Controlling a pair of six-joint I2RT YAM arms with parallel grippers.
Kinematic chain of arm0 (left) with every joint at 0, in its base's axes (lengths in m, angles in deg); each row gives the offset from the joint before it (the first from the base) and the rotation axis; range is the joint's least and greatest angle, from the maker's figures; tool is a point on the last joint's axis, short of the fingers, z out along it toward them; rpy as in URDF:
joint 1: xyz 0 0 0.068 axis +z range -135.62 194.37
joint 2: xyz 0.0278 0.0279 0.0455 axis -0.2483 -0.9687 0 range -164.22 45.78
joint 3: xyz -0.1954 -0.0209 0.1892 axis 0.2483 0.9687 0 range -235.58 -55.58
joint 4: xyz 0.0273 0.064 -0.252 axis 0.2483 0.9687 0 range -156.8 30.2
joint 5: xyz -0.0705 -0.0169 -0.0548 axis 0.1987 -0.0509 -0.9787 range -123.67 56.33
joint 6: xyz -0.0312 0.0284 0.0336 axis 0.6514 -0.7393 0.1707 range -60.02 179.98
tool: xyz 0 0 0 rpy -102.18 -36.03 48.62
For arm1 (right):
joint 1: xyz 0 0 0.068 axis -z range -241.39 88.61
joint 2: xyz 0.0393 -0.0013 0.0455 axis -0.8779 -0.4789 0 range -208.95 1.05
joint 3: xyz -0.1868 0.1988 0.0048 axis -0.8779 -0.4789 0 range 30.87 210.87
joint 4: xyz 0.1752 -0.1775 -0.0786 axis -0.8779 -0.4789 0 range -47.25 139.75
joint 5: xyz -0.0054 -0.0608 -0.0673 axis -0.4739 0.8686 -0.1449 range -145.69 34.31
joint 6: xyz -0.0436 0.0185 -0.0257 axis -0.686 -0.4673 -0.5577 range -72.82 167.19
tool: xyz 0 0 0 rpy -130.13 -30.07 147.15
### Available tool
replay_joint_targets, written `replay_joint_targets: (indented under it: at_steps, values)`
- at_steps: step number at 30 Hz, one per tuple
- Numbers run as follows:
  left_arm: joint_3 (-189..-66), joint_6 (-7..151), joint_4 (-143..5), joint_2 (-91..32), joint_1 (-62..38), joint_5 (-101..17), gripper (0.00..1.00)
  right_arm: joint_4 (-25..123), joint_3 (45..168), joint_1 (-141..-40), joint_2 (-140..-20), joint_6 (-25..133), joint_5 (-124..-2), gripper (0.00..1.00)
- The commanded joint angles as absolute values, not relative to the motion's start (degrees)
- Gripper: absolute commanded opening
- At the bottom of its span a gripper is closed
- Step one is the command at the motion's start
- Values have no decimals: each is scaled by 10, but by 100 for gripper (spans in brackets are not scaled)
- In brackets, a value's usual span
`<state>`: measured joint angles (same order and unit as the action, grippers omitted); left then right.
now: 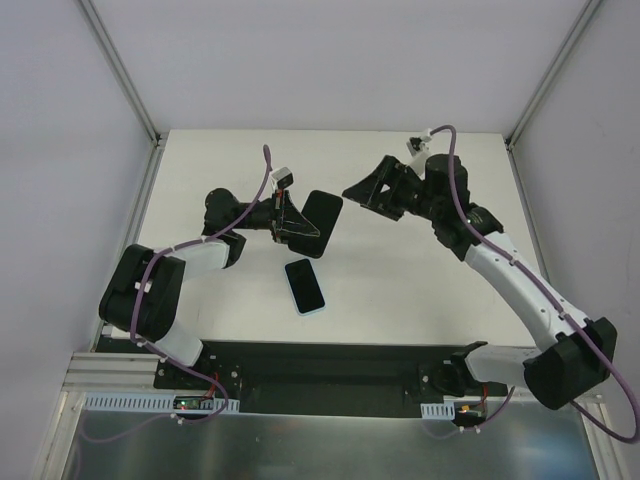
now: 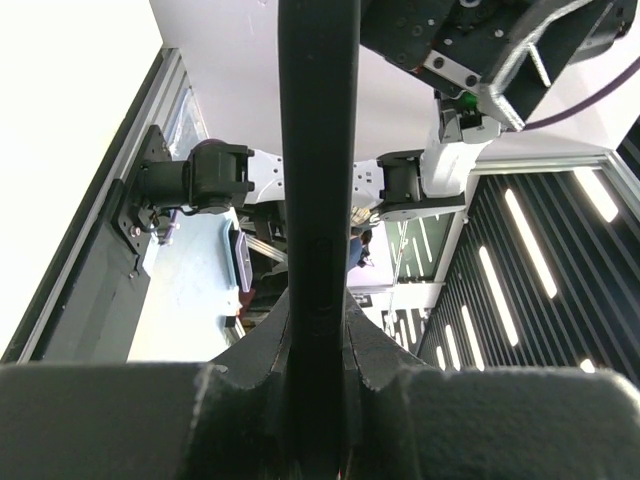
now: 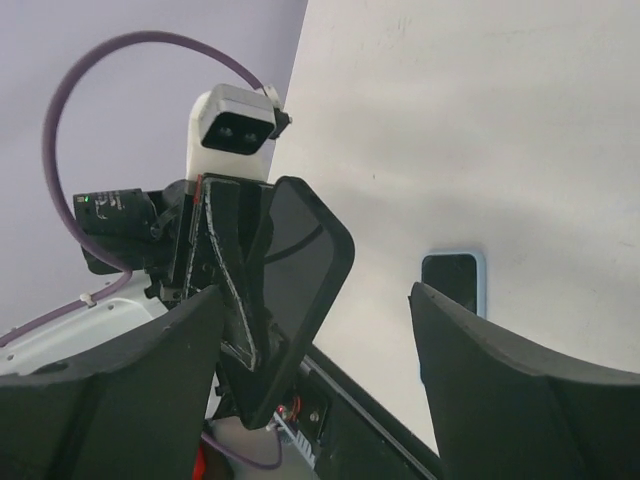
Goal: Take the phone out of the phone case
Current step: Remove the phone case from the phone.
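My left gripper (image 1: 298, 228) is shut on the edge of a flat black phone case (image 1: 324, 214) and holds it tilted above the table. In the left wrist view the case (image 2: 318, 150) stands edge-on between my fingertips (image 2: 318, 330). A phone with a black screen and light blue rim (image 1: 304, 285) lies flat on the white table, just below the case and apart from it. My right gripper (image 1: 360, 192) is open and empty, in the air just right of the case. In the right wrist view the case (image 3: 300, 255) shows between the open fingers (image 3: 315, 300) and the phone partly behind the right finger.
The white table (image 1: 420, 270) is walled by pale panels at the back and sides. A black base strip (image 1: 330, 365) with both arm mounts runs along the near edge.
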<state>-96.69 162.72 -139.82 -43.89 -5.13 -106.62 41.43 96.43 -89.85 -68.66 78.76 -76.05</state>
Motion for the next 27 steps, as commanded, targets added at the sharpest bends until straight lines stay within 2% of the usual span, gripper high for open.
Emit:
replay_joint_targets:
  at_steps: [1,2,5,7,8,11,13,19,22,23,25,27]
  values:
    - [-979,1624,-1631,-399,-53,-1055,0,495,934,-894,-725,869,-858,76]
    - [-979,1624,-1632,-397,-53,-1054,0,571,925,-893,-741,898,-891,76]
    - [-980,1625,-1632,-389,-53,-1056,0,669,892,-893,-759,966,-911,70]
    - [-980,1626,-1631,-382,-53,-1057,0,690,884,-893,-764,979,-911,61]
    - [-981,1625,-1632,-381,-53,-1058,0,704,877,-893,-765,989,-910,52]
    - [-979,1626,-1631,-375,-53,-1059,0,761,862,-892,-764,1025,-908,35]
    - [-979,1626,-1632,-374,-53,-1060,0,797,845,-892,-766,1046,-908,33]
    - [-968,1624,-1631,-364,-53,-1063,0,888,822,-892,-783,1110,-912,8]
    - [-967,1622,-1631,-359,-53,-1063,0,916,816,-892,-788,1130,-909,13]
    - [-965,1623,-1631,-358,-53,-1064,0,926,815,-893,-789,1134,-908,20]
    - [-965,1625,-1631,-356,-53,-1064,0,944,809,-893,-793,1158,-903,20]
    - [-965,1625,-1632,-353,-53,-1063,0,1002,796,-894,-801,1185,-900,16]
